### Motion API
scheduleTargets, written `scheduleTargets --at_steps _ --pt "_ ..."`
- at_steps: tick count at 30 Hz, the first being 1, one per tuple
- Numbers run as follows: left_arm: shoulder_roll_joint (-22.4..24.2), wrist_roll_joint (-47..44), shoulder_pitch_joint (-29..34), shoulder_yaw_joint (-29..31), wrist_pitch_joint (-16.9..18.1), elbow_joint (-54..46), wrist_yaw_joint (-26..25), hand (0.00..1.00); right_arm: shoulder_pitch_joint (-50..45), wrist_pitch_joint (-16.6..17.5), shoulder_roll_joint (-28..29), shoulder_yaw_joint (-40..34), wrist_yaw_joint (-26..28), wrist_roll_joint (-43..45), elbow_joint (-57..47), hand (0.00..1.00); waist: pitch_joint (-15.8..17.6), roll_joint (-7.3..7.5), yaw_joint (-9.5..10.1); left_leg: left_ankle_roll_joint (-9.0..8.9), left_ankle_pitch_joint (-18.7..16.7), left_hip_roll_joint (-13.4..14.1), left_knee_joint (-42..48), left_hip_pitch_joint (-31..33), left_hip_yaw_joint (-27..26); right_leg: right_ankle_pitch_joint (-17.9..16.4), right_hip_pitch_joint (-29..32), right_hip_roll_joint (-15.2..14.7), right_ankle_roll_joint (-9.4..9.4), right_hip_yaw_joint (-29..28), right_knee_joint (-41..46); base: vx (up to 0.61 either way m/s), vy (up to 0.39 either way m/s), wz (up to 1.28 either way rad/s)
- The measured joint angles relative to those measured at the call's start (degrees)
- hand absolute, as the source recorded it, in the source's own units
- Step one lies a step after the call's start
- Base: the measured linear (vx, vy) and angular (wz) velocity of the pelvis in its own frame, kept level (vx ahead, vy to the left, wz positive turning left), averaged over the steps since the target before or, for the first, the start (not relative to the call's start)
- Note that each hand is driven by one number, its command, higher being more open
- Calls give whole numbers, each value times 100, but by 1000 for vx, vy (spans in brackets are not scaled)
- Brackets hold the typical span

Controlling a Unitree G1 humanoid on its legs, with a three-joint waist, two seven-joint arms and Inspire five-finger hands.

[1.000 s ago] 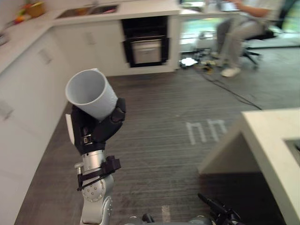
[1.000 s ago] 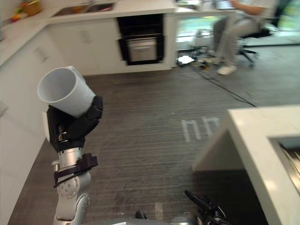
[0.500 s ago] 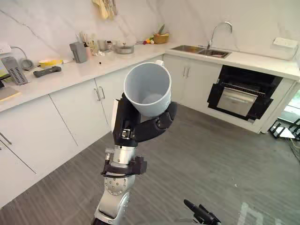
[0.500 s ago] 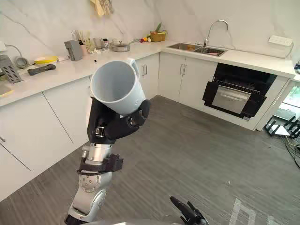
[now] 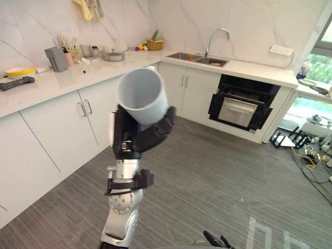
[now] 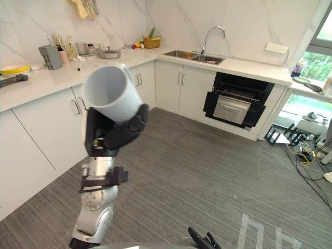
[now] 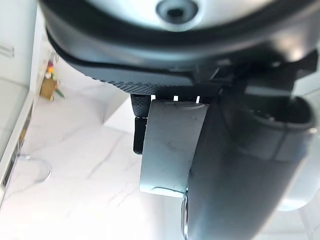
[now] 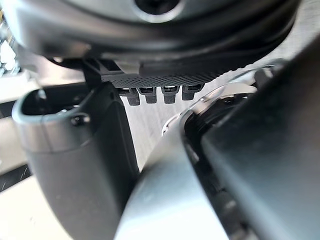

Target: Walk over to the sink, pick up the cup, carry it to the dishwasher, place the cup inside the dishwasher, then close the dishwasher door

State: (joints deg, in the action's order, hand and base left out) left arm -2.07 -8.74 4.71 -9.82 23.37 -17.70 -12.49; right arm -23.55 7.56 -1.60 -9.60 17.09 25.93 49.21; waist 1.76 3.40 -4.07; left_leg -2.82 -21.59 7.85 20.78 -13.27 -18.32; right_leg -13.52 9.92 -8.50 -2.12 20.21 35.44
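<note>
Nearest, at the bottom edge, the right hand (image 6: 201, 240) hangs low over the floor (image 6: 207, 171) — it is open, its fingers spread. Just beyond it on the left, the left hand (image 5: 136, 139) is raised on its upright forearm and grasps the cup (image 5: 142, 96), curled round its lower part. The cup is tilted, with its mouth end uppermost. So the task's thing is in the left hand, well apart from the dishwasher (image 5: 240, 105). That sits far right under the worktop (image 5: 254, 67), its dark front apparently open, just right of the sink (image 5: 199, 57) and its tap (image 5: 215, 37). I count one cup, one sink, one tap, one dishwasher and two hands. I judge the carry to be the step in hand, and the risks lie there. The grip is low on a leaning cup, so a jolt in walking could rock it loose. Held this high, the cup also hides part of the left-hand cupboards from the head views. At the far end a misjudged reach could knock it against the dishwasher's frame — or drop it short.
</note>
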Motion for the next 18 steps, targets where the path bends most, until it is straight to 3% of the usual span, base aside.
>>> scheduleTargets --at_steps 2,5,6,7,8,10,12,14,15,16,17,18 --pt "33 -108 -79 363 31 -4 -227 0 154 347 2 -266 314 -373 256 100 29 -15 40 -120 -330 121 435 353 114 -350 149 -7 30 -98 304 -140 -129 19" --pt "37 -216 101 737 64 4 -409 0 258 396 -159 -307 543 -559 470 100 53 -84 187 -136 -460 346 812 310 132 -718 82 197 -73 -91 480 61 -138 16" --pt "22 -270 124 774 80 -8 -450 0 438 382 -245 -289 611 -594 580 100 254 -134 78 185 -430 653 2466 894 398 -843 -74 304 -292 109 482 122 -144 37" --pt "50 -280 179 788 79 -2 -453 0 511 364 -311 -281 624 -610 623 100 314 -234 80 347 -236 773 2999 1135 463 -887 -120 369 -329 131 467 119 -106 18" --pt "142 -317 487 821 79 24 -465 0 643 335 -507 -172 683 -845 674 100 370 -388 191 595 350 1030 4186 1709 535 -903 -301 588 -343 111 271 133 -75 -17" --pt "144 -311 754 879 109 163 -485 0 777 338 -664 -136 793 -935 853 100 430 -470 217 585 359 1056 4830 2207 624 -887 -637 736 -332 81 -122 287 -41 -16" --pt "84 -307 801 969 162 420 -491 0 836 344 -710 -137 872 -979 1011 100 503 -433 316 480 286 950 4226 2292 549 -717 -1031 751 -358 -6 -576 327 2 -21" --pt "76 -307 804 1129 175 471 -488 0 923 348 -773 -139 1052 -1035 1124 100 582 -420 328 266 223 687 2500 2295 507 -527 -1444 690 -254 -115 -1074 357 56 -20" --pt "73 -307 802 1138 178 470 -485 0 940 348 -784 -138 1085 -1034 1129 100 607 -413 329 221 250 580 2053 2301 545 -515 -1524 640 -232 -139 -1148 360 113 -9" --pt "78 -303 803 1138 170 470 -475 0 968 348 -803 -137 1140 -1033 1132 100 666 -398 325 84 342 367 1414 2316 705 -505 -1681 543 -176 -171 -1267 330 148 -12" --pt "81 -300 819 1111 152 470 -447 0 995 347 -829 -135 1204 -1031 1146 100 746 -384 332 -48 649 45 563 2328 969 -496 -1926 412 -60 -219 -1457 391 200 -15" --pt "93 -300 851 1103 144 469 -416 0 1019 347 -854 -131 1211 -1031 1189 100 767 -411 337 -95 966 -104 27 2340 1128 -487 -2116 363 15 -248 -1601 395 222 -29"
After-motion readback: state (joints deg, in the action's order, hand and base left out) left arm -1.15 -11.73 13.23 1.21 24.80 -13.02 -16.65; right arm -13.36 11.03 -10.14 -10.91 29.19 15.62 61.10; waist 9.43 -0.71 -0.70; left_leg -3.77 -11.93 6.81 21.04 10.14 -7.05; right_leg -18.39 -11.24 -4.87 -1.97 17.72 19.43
